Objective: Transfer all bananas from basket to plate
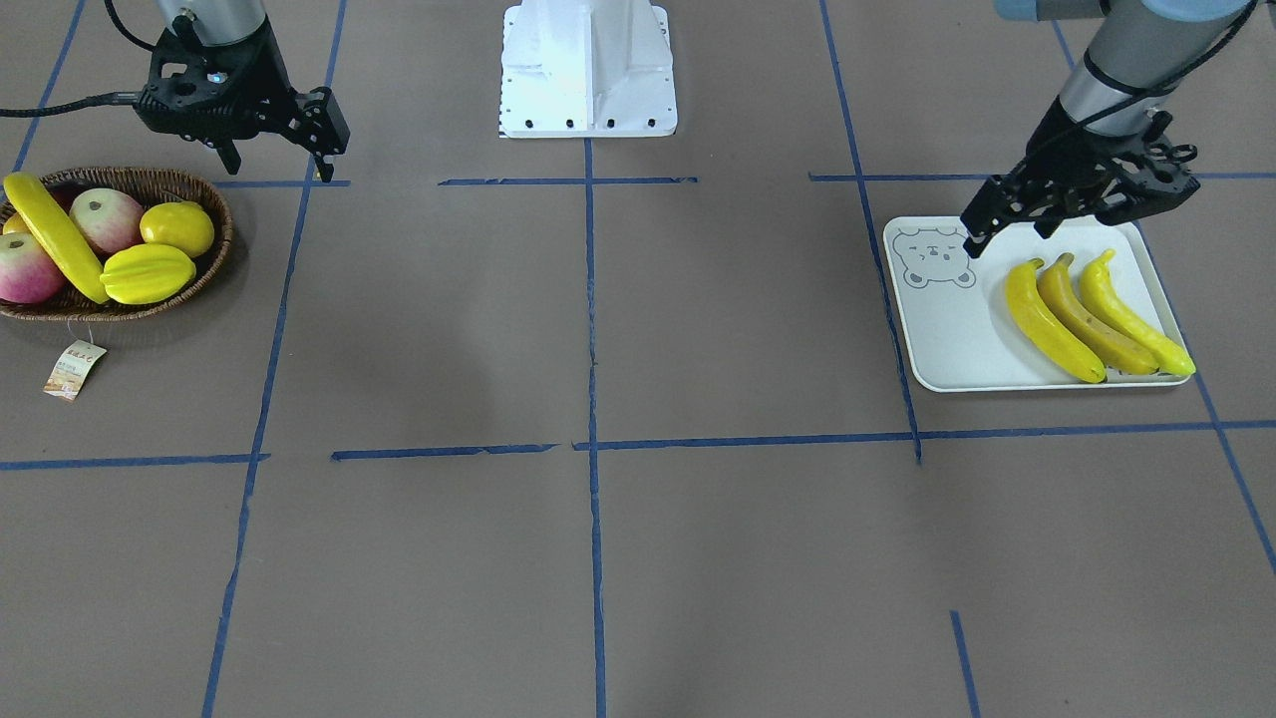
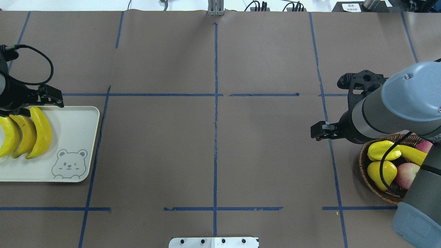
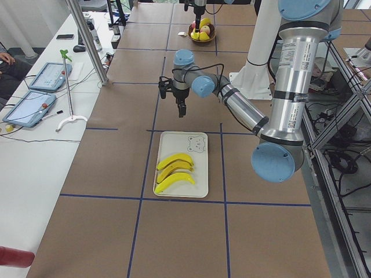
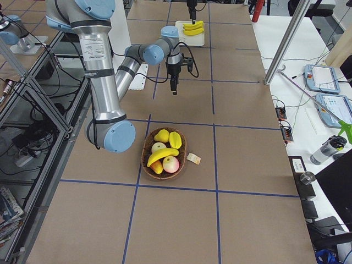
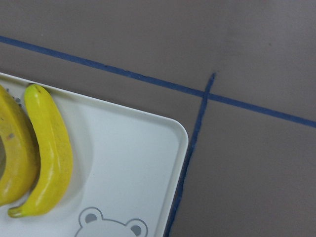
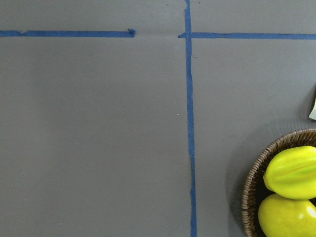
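**One banana to go: take it with the right arm**

Directions below are read off the front-facing view. The basket (image 1: 214, 254) sits at the 9 o'clock side of the table (image 1: 598, 558), and the plate (image 1: 947, 339) at its 3 o'clock side. They are well apart. Three bananas (image 1: 1092, 319) lie side by side on the plate's 3 o'clock half, and the bear-drawing end is bare. The last banana (image 1: 55, 239) lies across the basket from 11 to 5 o'clock, on top of the other fruit. It has an apple (image 1: 105, 219) on one side and a second apple (image 1: 25, 269) on the other. Its lower end is just beside the starfruit (image 1: 148, 274), and the lemon (image 1: 177, 227) is at the basket's 2 o'clock.

Your right end effector (image 1: 279, 165) hangs at about 1 o'clock of the basket, just outside the rim, with its jaws wide and empty. Your left end effector (image 1: 1007, 239) hovers over the plate's 12 o'clock edge, also spread and holding nothing.

The step in hand, as I judge it, is the reach for that last banana.

- **Line up:** Bring the right end effector over the banana's middle. Turn the wrist so the jaws straddle its width, closing along the 2-to-8 o'clock line.
- **Descend:** Come straight down so the fingers slip between the banana and the apples.
- **Grip:** The glossy, curved skin will probably squirt out of a pinch near either end, so close gently at the thickest part.
- **Lift:** Clear the rim before you travel, and check that the starfruit is not dragged along.
- **Deliver:** You will likely need a hand-over near the table's middle. Aim the drop at the plate's bare 9 o'clock half.
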`<state>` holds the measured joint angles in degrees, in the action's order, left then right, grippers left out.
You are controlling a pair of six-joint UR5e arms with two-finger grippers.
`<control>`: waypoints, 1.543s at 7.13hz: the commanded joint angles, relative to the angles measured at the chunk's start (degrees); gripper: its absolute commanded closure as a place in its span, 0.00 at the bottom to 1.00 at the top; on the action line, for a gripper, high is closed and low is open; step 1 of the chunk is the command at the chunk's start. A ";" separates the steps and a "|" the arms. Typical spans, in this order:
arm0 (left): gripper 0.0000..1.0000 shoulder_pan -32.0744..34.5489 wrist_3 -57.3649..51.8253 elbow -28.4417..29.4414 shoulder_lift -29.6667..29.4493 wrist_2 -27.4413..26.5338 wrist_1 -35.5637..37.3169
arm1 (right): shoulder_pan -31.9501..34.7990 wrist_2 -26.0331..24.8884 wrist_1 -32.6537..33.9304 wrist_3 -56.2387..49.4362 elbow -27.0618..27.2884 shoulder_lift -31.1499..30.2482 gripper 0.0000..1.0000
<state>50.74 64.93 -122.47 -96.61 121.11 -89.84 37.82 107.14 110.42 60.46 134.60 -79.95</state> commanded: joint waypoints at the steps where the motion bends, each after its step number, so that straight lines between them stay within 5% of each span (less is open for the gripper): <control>1: 0.00 -1.96 -0.24 0.12 -1.30 0.71 0.28 | 1.81 0.35 -0.12 -6.38 2.23 -5.02 0.00; 5: 0.00 -3.72 -0.24 0.21 -1.66 0.27 0.19 | 9.19 6.49 -5.08 -19.57 2.86 -14.05 0.00; 8: 0.00 -3.81 -0.24 0.21 -1.66 0.27 0.19 | 14.01 11.94 -29.74 -28.25 -2.65 -29.43 0.00; 11: 0.00 -4.33 -0.15 0.21 -1.66 0.27 0.19 | 16.41 14.15 -59.53 -30.85 -18.80 -37.72 0.00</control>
<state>46.58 64.71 -122.26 -98.23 121.38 -89.65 53.50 120.65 62.92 30.21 122.50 -114.56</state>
